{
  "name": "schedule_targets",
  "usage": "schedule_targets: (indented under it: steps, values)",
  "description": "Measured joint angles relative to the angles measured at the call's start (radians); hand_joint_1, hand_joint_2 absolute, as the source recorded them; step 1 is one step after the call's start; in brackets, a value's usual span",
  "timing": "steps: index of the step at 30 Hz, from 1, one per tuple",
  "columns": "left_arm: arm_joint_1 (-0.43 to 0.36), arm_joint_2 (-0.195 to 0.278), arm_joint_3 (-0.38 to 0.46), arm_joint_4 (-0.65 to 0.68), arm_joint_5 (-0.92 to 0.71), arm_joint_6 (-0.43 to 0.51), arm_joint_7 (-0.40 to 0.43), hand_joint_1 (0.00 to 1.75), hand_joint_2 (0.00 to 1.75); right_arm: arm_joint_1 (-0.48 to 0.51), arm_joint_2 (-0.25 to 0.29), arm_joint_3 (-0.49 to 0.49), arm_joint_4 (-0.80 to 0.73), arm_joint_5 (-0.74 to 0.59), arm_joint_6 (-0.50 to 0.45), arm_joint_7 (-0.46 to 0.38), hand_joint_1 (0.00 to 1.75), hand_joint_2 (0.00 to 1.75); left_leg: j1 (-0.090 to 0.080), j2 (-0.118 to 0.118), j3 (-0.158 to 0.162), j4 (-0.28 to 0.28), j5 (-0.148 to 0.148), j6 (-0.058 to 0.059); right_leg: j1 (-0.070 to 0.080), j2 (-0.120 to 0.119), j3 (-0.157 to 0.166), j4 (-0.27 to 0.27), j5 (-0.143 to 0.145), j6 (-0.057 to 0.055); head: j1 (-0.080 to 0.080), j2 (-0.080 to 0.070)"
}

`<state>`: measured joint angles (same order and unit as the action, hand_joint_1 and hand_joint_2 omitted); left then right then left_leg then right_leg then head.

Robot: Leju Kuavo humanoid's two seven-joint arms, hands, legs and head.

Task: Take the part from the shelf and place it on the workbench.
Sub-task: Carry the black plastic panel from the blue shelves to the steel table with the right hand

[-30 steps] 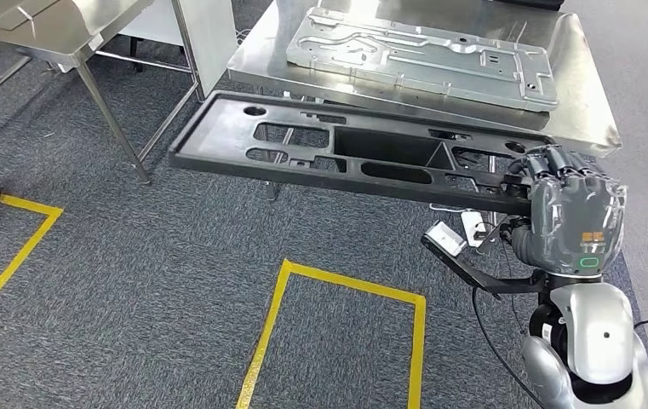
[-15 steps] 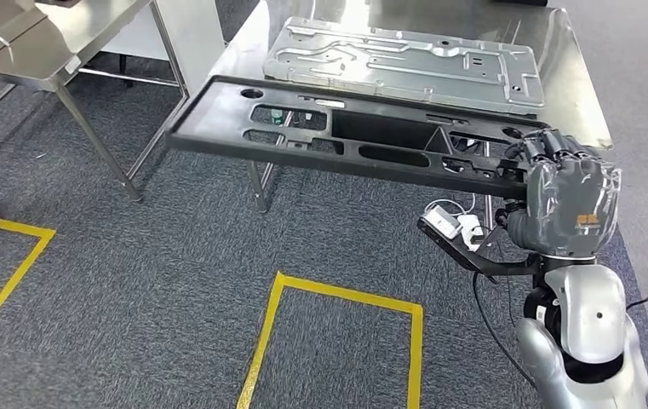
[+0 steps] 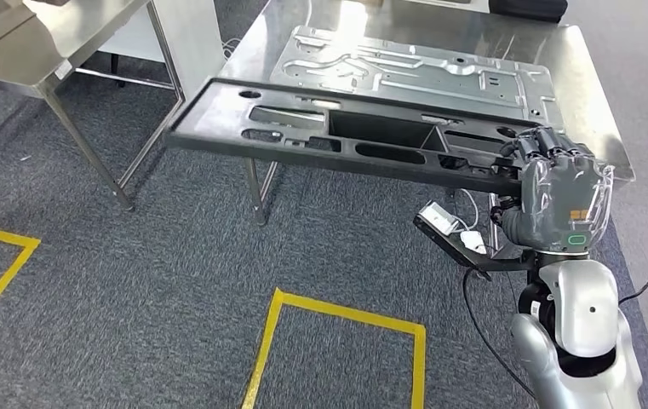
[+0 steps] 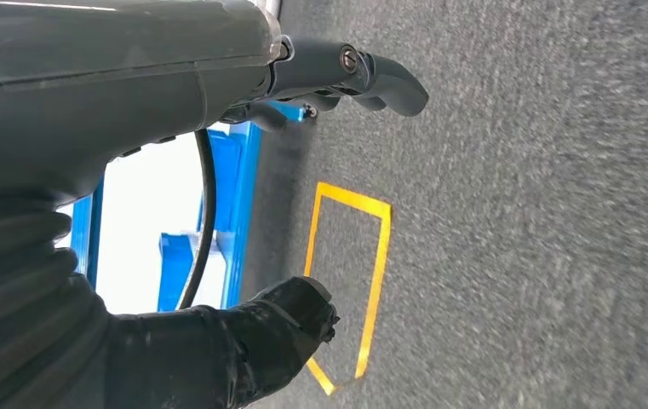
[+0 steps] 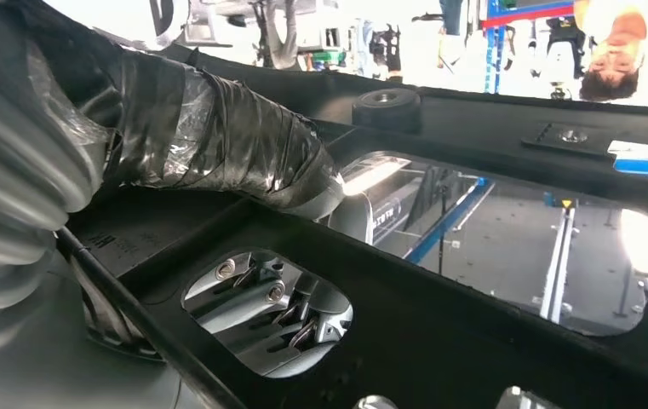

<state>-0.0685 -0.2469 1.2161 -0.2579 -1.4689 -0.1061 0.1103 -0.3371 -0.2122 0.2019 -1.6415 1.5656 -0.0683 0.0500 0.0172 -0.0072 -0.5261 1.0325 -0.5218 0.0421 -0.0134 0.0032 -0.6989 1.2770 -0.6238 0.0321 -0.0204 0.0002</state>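
Right hand (image 3: 559, 200) grips the black part (image 3: 346, 141) — over the workbench (image 3: 584, 102) edge.

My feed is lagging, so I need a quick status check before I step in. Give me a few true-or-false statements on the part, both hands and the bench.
1. The right hand grips one end of the black part. True.
2. The part lies flat on the floor. False: it is held up, its far side over the edge of the workbench.
3. A grey metal panel already lies on the workbench. True.
4. The left hand holds the part's other end. False: it holds nothing, above the carpet.
5. Yellow tape marks the carpet. True.
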Motion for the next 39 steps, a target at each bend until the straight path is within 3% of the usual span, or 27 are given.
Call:
schedule_targets:
  steps: [1, 3, 4, 5, 7, 9, 11, 13, 14, 15, 16, 18, 20, 23, 24, 26, 28, 30, 31, 33, 35, 39]
  values:
    - [0.001, 0.000, 0.000, 0.000, 0.000, 0.000, 0.000, 0.00, 1.75, 0.000, 0.000, 0.000, 0.001, 0.000, 0.000, 0.000, 1.75, 1.75, 0.000, -0.001, 0.020, 0.000, -0.014, -0.002, 0.002, -0.001, -0.001, -0.049, 0.039, -0.006, 0.000, 0.000]
    - [0.005, 0.000, 0.001, 0.000, 0.002, -0.001, 0.000, 0.00, 1.75, -0.002, 0.002, 0.002, 0.005, 0.001, 0.002, 0.001, 1.75, 1.75, 0.001, -0.003, 0.053, -0.005, -0.039, -0.007, 0.012, -0.002, 0.008, -0.162, 0.162, -0.023, -0.001, 0.000]
    - [0.005, 0.000, 0.001, 0.001, 0.002, -0.001, 0.000, 0.00, 1.75, -0.005, 0.004, 0.006, 0.007, 0.002, 0.004, 0.003, 1.75, 1.75, 0.001, -0.004, 0.063, -0.009, -0.050, -0.013, 0.019, -0.002, 0.014, -0.200, 0.207, -0.033, 0.000, 0.000]
    - [0.005, 0.001, 0.002, 0.001, 0.004, -0.002, -0.001, 0.00, 1.75, -0.010, 0.008, 0.011, 0.010, 0.002, 0.008, 0.009, 1.75, 1.75, 0.001, -0.003, 0.074, -0.013, -0.056, -0.018, 0.025, -0.002, 0.017, -0.217, 0.231, -0.042, 0.000, 0.000]
    - [0.001, 0.006, 0.004, 0.001, 0.008, -0.004, -0.003, 0.00, 1.75, -0.026, 0.018, 0.027, 0.015, 0.004, 0.016, 0.025, 1.75, 1.75, -0.002, 0.000, 0.085, -0.008, -0.049, -0.033, 0.026, 0.001, 0.037, -0.232, 0.221, -0.058, 0.002, 0.000]
    - [-0.001, 0.013, 0.005, 0.001, 0.012, -0.006, -0.004, 0.00, 1.75, -0.041, 0.028, 0.044, 0.019, 0.006, 0.018, 0.038, 1.75, 1.75, -0.004, 0.002, 0.068, 0.053, -0.031, -0.041, 0.020, 0.001, 0.075, -0.255, 0.208, -0.070, 0.000, 0.000]
    - [-0.003, 0.019, 0.006, 0.001, 0.013, -0.007, -0.005, 0.00, 1.75, -0.052, 0.037, 0.059, 0.023, 0.006, 0.018, 0.042, 1.75, 1.75, -0.002, 0.002, 0.002, 0.159, -0.054, -0.044, 0.018, 0.001, 0.111, -0.271, 0.189, -0.077, -0.002, 0.000]
    - [-0.004, 0.023, 0.006, 0.001, 0.014, -0.007, -0.005, 0.00, 1.75, -0.057, 0.045, 0.070, 0.027, 0.006, 0.018, 0.042, 1.75, 1.75, -0.001, 0.002, -0.079, 0.237, -0.114, -0.048, 0.019, 0.003, 0.138, -0.273, 0.165, -0.079, -0.002, 0.000]
    - [-0.003, 0.025, 0.006, 0.001, 0.014, -0.008, -0.005, 0.00, 1.75, -0.057, 0.047, 0.074, 0.030, 0.006, 0.018, 0.043, 1.75, 1.75, -0.001, 0.002, -0.106, 0.244, -0.134, -0.049, 0.019, 0.006, 0.154, -0.273, 0.152, -0.078, -0.002, 0.000]
    - [-0.002, 0.027, 0.006, 0.001, 0.014, -0.008, -0.005, 0.00, 1.75, -0.056, 0.049, 0.077, 0.032, 0.006, 0.018, 0.042, 1.75, 1.75, -0.001, 0.002, -0.123, 0.229, -0.135, -0.050, 0.019, 0.008, 0.173, -0.273, 0.138, -0.077, -0.002, 0.000]
    - [-0.001, 0.028, 0.007, 0.001, 0.014, -0.008, -0.005, 0.00, 1.75, -0.056, 0.050, 0.081, 0.034, 0.006, 0.018, 0.042, 1.75, 1.75, -0.001, 0.002, -0.129, 0.191, -0.116, -0.051, 0.019, 0.010, 0.193, -0.272, 0.123, -0.074, -0.002, 0.000]
    - [0.005, 0.030, 0.008, 0.001, 0.015, -0.008, -0.005, 0.00, 1.75, -0.058, 0.052, 0.087, 0.040, 0.006, 0.019, 0.042, 1.75, 1.75, -0.001, 0.003, -0.130, 0.089, -0.008, -0.052, 0.019, 0.010, 0.227, -0.270, 0.092, -0.068, -0.002, 0.000]
    - [0.008, 0.037, 0.009, 0.002, 0.023, -0.013, -0.004, 0.00, 1.75, -0.080, 0.069, 0.110, 0.061, 0.006, 0.028, 0.058, 1.75, 1.75, -0.007, 0.005, -0.122, 0.028, 0.073, -0.047, 0.022, 0.015, 0.254, -0.272, 0.063, -0.057, -0.001, 0.000]
    - [0.002, 0.055, 0.014, 0.004, 0.035, -0.024, 0.002, 0.00, 1.75, -0.141, 0.110, 0.167, 0.103, 0.007, 0.038, 0.098, 1.75, 1.75, -0.009, 0.004, -0.086, 0.003, 0.087, -0.026, 0.021, 0.022, 0.279, -0.251, 0.060, -0.040, -0.001, 0.000]
    - [-0.002, 0.061, 0.015, 0.004, 0.036, -0.026, 0.004, 0.00, 1.75, -0.160, 0.119, 0.180, 0.111, 0.007, 0.036, 0.105, 1.75, 1.75, -0.006, 0.005, -0.077, -0.001, 0.088, -0.018, 0.020, 0.019, 0.270, -0.223, 0.063, -0.036, -0.001, 0.000]
    - [-0.006, 0.068, 0.016, 0.005, 0.037, -0.027, 0.007, 0.00, 1.75, -0.192, 0.131, 0.194, 0.125, 0.006, 0.034, 0.111, 1.75, 1.75, -0.001, 0.004, -0.066, -0.004, 0.086, -0.008, 0.014, 0.011, 0.216, -0.137, 0.039, -0.024, -0.001, 0.000]
    - [-0.005, 0.072, 0.017, 0.005, 0.037, -0.024, 0.009, 0.00, 1.75, -0.195, 0.134, 0.198, 0.133, 0.004, 0.032, 0.110, 1.75, 1.75, 0.002, 0.002, -0.060, -0.005, 0.078, -0.006, 0.006, 0.007, 0.134, -0.031, -0.012, -0.011, -0.001, 0.000]
    - [-0.002, 0.072, 0.017, 0.005, 0.036, -0.017, 0.010, 0.00, 1.75, -0.169, 0.122, 0.197, 0.129, -0.004, 0.027, 0.098, 1.75, 1.75, 0.007, 0.000, -0.043, -0.006, 0.063, -0.009, -0.002, 0.005, 0.075, 0.005, -0.034, 0.000, -0.001, 0.000]
    - [0.001, 0.071, 0.017, 0.005, 0.036, -0.012, 0.010, 0.00, 1.75, -0.151, 0.111, 0.193, 0.123, -0.009, 0.022, 0.086, 1.75, 1.75, 0.010, -0.001, -0.031, -0.007, 0.054, -0.012, -0.006, 0.003, 0.065, -0.023, -0.012, 0.003, -0.001, 0.000]
    - [0.007, 0.070, 0.017, 0.006, 0.036, -0.005, 0.005, 0.00, 1.75, -0.115, 0.085, 0.175, 0.106, -0.020, 0.005, 0.057, 1.75, 1.75, 0.014, -0.002, -0.010, -0.008, 0.036, -0.021, -0.009, -0.005, 0.074, -0.140, 0.092, 0.003, -0.001, 0.000]
    - [0.010, 0.068, 0.018, 0.007, 0.036, -0.001, -0.002, 0.00, 1.75, -0.088, 0.064, 0.152, 0.094, -0.027, -0.010, 0.037, 1.75, 1.75, 0.016, -0.002, 0.004, -0.009, 0.022, -0.034, -0.004, -0.014, 0.082, -0.224, 0.159, -0.004, 0.000, 0.000]
    - [0.009, 0.068, 0.022, 0.008, 0.039, 0.001, -0.006, 0.00, 1.75, -0.070, 0.051, 0.117, 0.082, -0.030, -0.017, 0.022, 1.75, 1.75, 0.014, 0.002, 0.014, 0.000, 0.021, -0.058, 0.002, -0.011, 0.092, -0.244, 0.173, -0.032, 0.002, 0.000]
